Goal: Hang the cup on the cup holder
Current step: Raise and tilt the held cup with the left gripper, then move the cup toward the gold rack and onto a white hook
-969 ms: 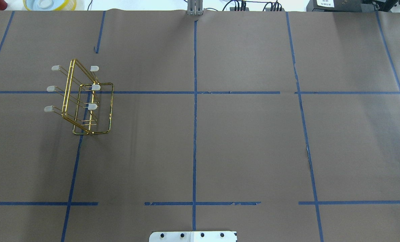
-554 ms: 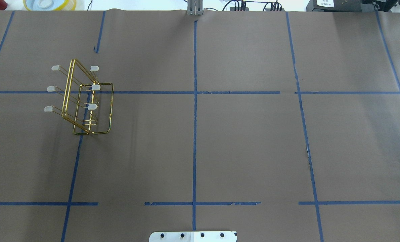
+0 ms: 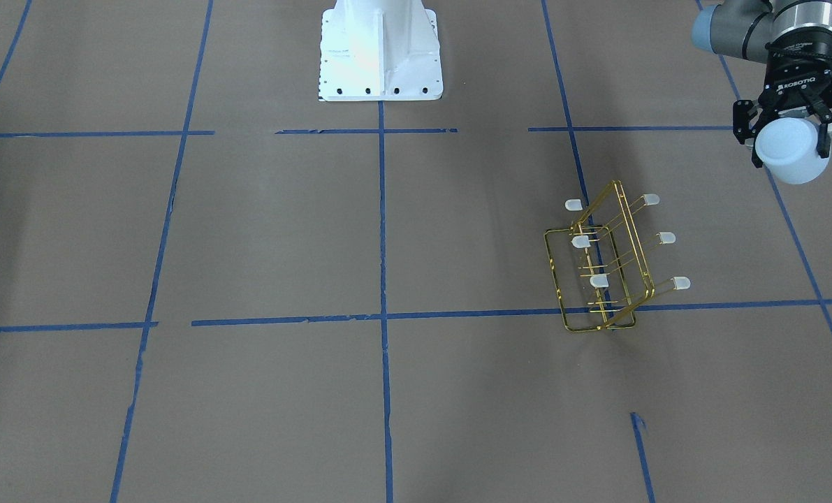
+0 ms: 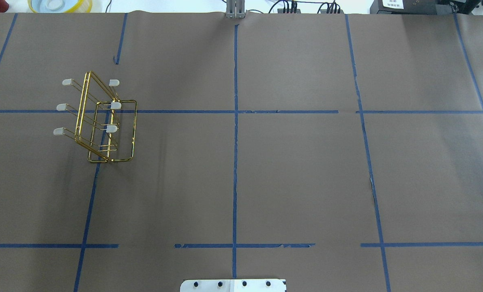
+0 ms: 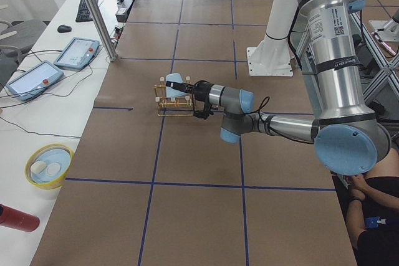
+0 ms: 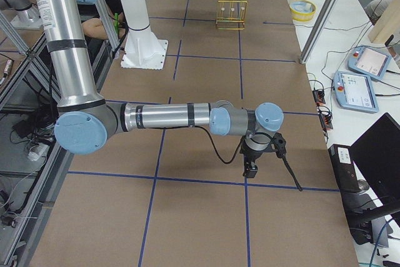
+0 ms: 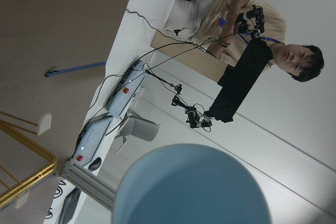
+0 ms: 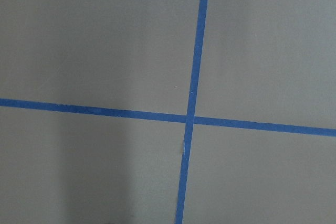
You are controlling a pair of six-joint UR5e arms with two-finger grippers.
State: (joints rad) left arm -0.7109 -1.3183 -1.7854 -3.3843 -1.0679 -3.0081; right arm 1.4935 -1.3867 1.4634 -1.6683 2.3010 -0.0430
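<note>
Pale blue-white, smooth, tapered, the cup (image 3: 793, 157) sat pinched in the left pincer (image 3: 787, 148), two o'clock of the holder (image 3: 600, 280); whether the right pincer (image 6: 253, 161) was spread could not be told.

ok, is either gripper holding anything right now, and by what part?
Left gripper holds the cup, fingers clamped on opposite sides of its wall. Right gripper: nothing seen in it.

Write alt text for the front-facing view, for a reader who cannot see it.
At upper right, the robot's left gripper holds a pale cup, apart from the gold wire cup holder standing on the brown table with blue tape lines. The white robot base is at top centre.
</note>
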